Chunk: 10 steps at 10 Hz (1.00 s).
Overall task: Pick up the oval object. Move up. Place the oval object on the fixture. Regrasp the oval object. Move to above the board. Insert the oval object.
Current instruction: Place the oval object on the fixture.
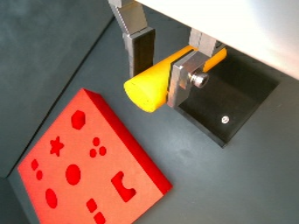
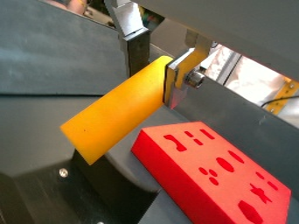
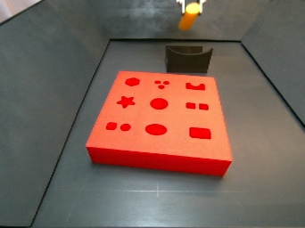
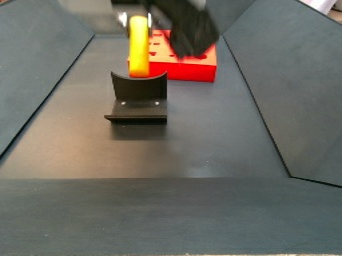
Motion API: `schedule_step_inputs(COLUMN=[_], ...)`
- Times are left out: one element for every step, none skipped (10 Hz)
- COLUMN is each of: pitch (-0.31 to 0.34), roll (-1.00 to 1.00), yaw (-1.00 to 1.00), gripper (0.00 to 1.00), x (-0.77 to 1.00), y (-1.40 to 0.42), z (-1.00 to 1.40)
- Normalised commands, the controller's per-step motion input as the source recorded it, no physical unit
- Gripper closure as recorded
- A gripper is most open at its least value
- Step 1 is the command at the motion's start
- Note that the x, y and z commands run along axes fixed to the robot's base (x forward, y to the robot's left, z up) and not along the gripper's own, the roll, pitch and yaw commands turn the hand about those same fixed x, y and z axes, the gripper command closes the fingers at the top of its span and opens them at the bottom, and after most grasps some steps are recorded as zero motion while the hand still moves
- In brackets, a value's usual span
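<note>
Currently the gripper (image 1: 163, 68) is clamped on the small yellow-orange oval peg (image 1: 152, 86); in both wrist views the flat silver fingers (image 2: 183, 77) with dark pads press on its sides near one end, and the rest of the peg (image 2: 117, 114) sticks out well beyond them.

Side view: gripper with peg (image 3: 191, 11) sits high, above the dark grey L-shaped fixture (image 3: 188, 59), clear of it. Opposite side view: peg (image 4: 138, 48) is held tilted just over the fixture (image 4: 136, 97); contact between peg and fixture cannot be told from this angle. Gripper body (image 4: 181, 25) is blurred here.

Large flat red rectangular board (image 3: 160, 119) with shaped cut-outs (star, circles, oval, squares) lies flat on the dark grey worktop (image 3: 143, 191), just beside the fixture, apart from it. Wrist view shows the board (image 1: 87, 160) well off to one side of the peg, and the fixture's base plate (image 1: 239, 98) under the gripper.
</note>
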Motion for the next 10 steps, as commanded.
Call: schedule_step_inputs(pitch=[0.147, 0.114, 0.097, 0.076, 0.039, 0.013, 0.001, -0.014, -0.031, -0.042], roll=[-0.78, -0.52, -0.4, -0.27, -0.19, -0.17, -0.16, -0.15, -0.13, -0.11], yaw=[-0.11, -0.14, -0.15, -0.16, -0.15, -0.15, -0.14, -0.12, -0.11, -0.1], gripper=[1.0, 1.0, 1.0, 1.0, 1.0, 1.0, 1.0, 1.0, 1.0, 1.0], x=[0.15, 0.16, 0.16, 0.17, 0.18, 0.16, 0.14, 0.1, 0.09, 0.06], y=[0.14, 0.14, 0.14, 0.13, 0.13, 0.12, 0.1, 0.07, 0.08, 0.09], z=[-1.0, -1.0, -1.0, -1.0, -1.0, -0.88, -0.7, -0.47, -0.36, -0.34])
